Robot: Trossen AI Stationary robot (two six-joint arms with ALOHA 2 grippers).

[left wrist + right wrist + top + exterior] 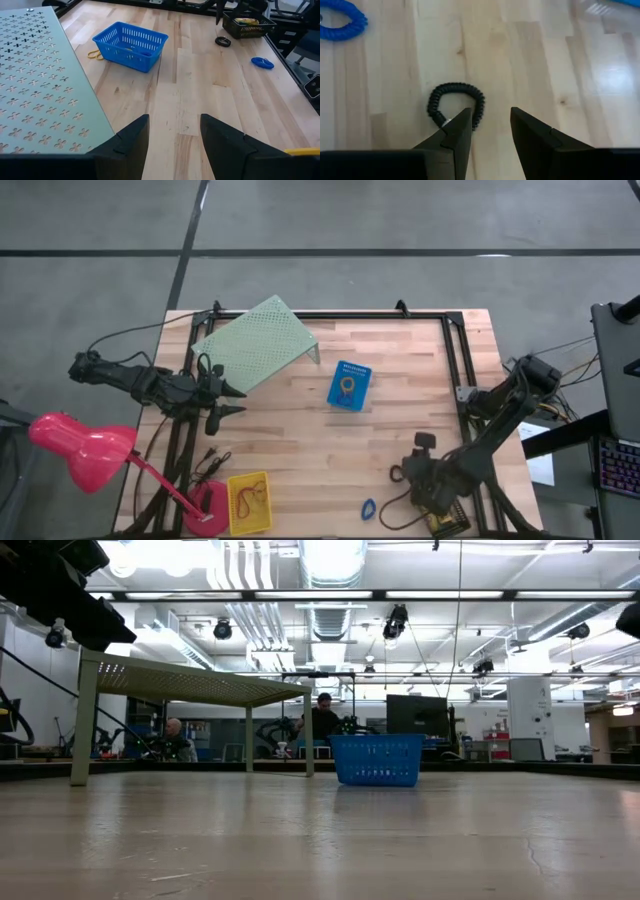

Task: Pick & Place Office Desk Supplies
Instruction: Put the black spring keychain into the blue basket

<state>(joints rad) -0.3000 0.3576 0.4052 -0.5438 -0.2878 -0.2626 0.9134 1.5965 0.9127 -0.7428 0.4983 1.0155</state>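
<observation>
My right end effector (pixel 490 127) hovers unclenched, grasping nothing, over the black ring (pixel 456 104) lying flat on the bench (pixel 530 60); one fingertip overlaps its rim. Blue ring (pixel 340 22) nearby, black bin (pixel 248 24) beside. Left end effector (pixel 174 132) waits unclenched by the riser (pixel 45 90).

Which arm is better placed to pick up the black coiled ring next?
Right. Its gripper hangs directly over the black coiled ring, jaws open; the left gripper waits across the table beside the pale green perforated riser.
</observation>
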